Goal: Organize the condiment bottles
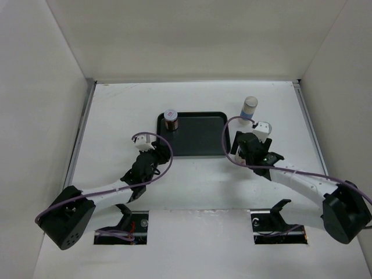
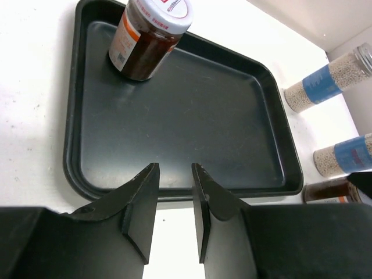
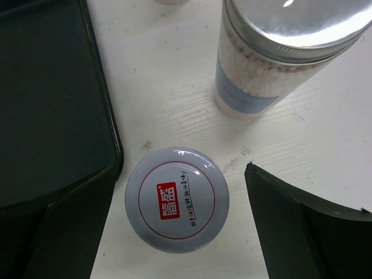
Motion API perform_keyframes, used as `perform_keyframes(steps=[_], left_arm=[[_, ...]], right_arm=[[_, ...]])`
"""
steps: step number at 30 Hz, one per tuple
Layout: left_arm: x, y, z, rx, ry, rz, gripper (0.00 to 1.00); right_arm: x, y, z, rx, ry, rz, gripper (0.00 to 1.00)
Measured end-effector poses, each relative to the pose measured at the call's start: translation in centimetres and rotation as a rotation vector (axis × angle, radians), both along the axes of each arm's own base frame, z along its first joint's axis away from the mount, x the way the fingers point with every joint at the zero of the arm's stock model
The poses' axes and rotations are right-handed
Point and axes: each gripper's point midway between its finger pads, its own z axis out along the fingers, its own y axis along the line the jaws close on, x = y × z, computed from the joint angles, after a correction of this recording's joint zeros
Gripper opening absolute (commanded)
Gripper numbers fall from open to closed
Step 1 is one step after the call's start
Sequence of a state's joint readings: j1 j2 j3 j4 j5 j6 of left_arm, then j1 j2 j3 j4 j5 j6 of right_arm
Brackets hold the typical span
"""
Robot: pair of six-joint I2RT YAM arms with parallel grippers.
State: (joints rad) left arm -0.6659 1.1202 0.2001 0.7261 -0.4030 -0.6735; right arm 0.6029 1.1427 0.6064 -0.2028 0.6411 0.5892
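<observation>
Two dark bottles (image 2: 150,40), two pale bottles (image 2: 325,84), one tray (image 2: 75,116) — second dark one half hidden. Left claw (image 2: 174,168) slightly open, empty; right claw (image 3: 177,174) spread.

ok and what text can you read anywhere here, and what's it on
"简盛", a best guess: white characters in a red square on the white lid.
Small black print beside it: too small to read.
Brown bottle in the tray: lid mark cut off, side label blurred.
Pale bottles: blue bands, no readable text.

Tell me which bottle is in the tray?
The short brown bottle with the white lid, in the tray's corner. The pale bottles and the other brown one sit outside it.
</observation>
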Motion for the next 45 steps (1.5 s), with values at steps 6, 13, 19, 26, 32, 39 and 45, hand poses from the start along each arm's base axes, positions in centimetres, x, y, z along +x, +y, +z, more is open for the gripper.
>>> perform_keyframes(steps=[6, 13, 19, 26, 32, 39, 45], left_arm=[[-0.3, 0.7, 0.6, -0.049, -0.016, 0.015, 0.3], [0.0, 1.9, 2.1, -0.112, -0.058, 0.056, 0.33], [0.4, 4.3, 1.2, -0.145, -0.04, 0.136, 0.34], [0.7, 5.1, 0.9, -0.167, -0.028, 0.168, 0.35], [0.7, 6.0, 0.7, -0.174, -0.025, 0.194, 0.35], [0.7, 6.1, 0.9, -0.181, -0.03, 0.196, 0.35], [0.7, 6.1, 0.8, -0.179, -0.027, 0.195, 0.36]], right_arm=[[-0.5, 0.0, -2.0, -0.006, 0.067, -0.022, 0.67], [-1.6, 2.0, 1.0, -0.065, 0.004, 0.06, 0.53], [1.6, 8.6, 6.8, 0.0, -0.119, 0.178, 0.54], [5.9, 20.8, 3.4, -0.01, -0.09, 0.381, 0.55], [5.9, 28.5, -0.5, -0.027, -0.035, 0.538, 0.85], [5.4, 30.1, 3.3, 0.037, -0.113, 0.587, 0.99], [10.3, 18.3, 11.9, 0.082, -0.266, 0.38, 1.0]])
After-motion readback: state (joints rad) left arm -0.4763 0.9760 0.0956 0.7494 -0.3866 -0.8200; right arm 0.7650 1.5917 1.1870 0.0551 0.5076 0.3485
